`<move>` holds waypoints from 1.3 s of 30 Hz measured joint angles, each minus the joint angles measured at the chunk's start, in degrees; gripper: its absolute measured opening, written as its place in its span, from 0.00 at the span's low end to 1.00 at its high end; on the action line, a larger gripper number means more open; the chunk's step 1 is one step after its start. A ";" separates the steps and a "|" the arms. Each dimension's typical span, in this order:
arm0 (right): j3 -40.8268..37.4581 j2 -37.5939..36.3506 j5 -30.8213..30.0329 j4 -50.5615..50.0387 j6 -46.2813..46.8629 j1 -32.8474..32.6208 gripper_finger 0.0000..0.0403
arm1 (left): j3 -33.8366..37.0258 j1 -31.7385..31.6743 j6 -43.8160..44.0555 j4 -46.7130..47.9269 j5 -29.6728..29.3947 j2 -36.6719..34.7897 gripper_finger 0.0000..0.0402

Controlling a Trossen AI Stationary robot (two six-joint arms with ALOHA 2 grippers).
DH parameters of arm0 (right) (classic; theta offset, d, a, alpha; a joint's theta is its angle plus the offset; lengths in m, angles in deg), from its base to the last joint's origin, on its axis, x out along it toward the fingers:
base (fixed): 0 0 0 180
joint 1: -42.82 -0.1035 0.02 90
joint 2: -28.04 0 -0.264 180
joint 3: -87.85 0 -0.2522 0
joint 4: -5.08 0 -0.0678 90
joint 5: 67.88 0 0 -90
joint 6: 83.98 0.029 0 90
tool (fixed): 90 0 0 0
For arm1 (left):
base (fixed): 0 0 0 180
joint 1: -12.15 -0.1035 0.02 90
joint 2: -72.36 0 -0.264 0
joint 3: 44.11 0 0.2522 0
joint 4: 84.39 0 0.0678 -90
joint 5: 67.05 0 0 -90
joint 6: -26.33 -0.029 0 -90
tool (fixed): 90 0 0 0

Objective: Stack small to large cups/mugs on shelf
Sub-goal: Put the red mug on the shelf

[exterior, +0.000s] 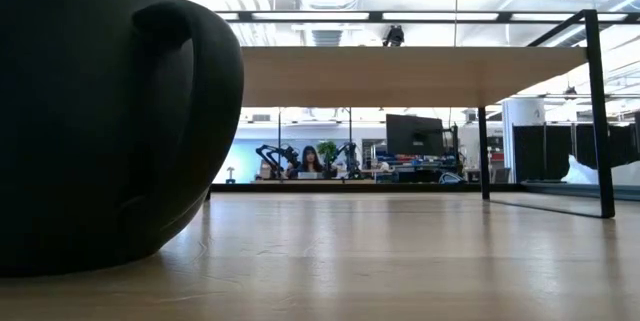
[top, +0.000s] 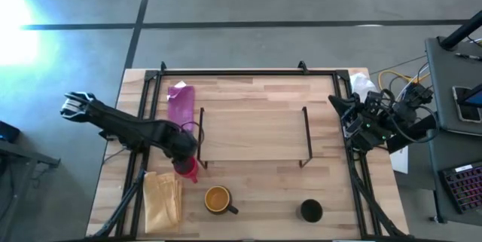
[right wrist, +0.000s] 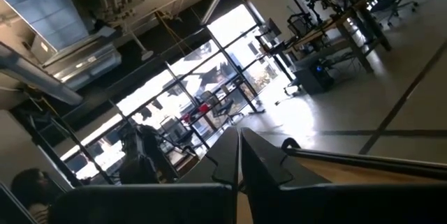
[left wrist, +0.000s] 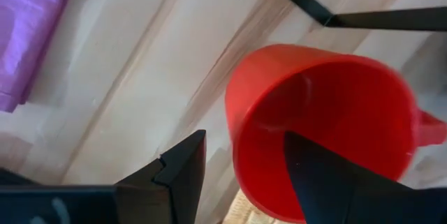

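Note:
The red-pink cup (top: 187, 169) (left wrist: 328, 112) stands on the table by the shelf's near-left leg. My left gripper (top: 181, 151) (left wrist: 244, 139) is open over it, one finger inside the cup and one outside its wall. The shelf (top: 252, 133) (exterior: 400, 73), a light-wood board on black brackets, stands mid-table. Near the table's near edge stand the mustard-yellow mug (top: 217, 199) and the black cup (top: 311, 211) (exterior: 100, 111). My right gripper (top: 352, 115) (right wrist: 237, 155) is shut at the table's right edge, pointing into the room. My left gripper straddles the red-pink cup's wall (left wrist: 234, 123) on the side away from the handle (left wrist: 431, 128), coming from above and slanting down. One finger (left wrist: 328, 175) is inside the cup, and a gap shows between the outer finger (left wrist: 178, 172) and the wall. Whether the inner finger touches, I cannot tell.
A purple cloth (top: 181, 102) (left wrist: 31, 28) lies left of the shelf, and a tan cloth (top: 162, 200) lies at the near-left corner. A black frame (top: 248, 71) runs around the tabletop. Cables and white paper (top: 365, 85) sit at the far right. Bare wood lies under the shelf board (exterior: 400, 251).

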 joint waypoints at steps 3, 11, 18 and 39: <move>0.00 0.00 0.12 -0.02 0.00 0.00 0.02 | 0.00 0.02 -0.06 0.06 0.04 1.79 0.44; 0.00 0.00 0.15 -0.04 0.00 0.02 0.02 | 0.02 0.39 -1.26 0.41 0.50 4.16 0.29; 0.00 0.00 0.15 -0.09 0.00 0.00 0.02 | 0.04 0.44 -1.06 0.34 -1.39 2.72 0.02; 0.00 1.29 0.17 -0.13 3.66 0.01 0.02 | -34.68 0.29 1.08 29.17 -7.91 -7.16 0.00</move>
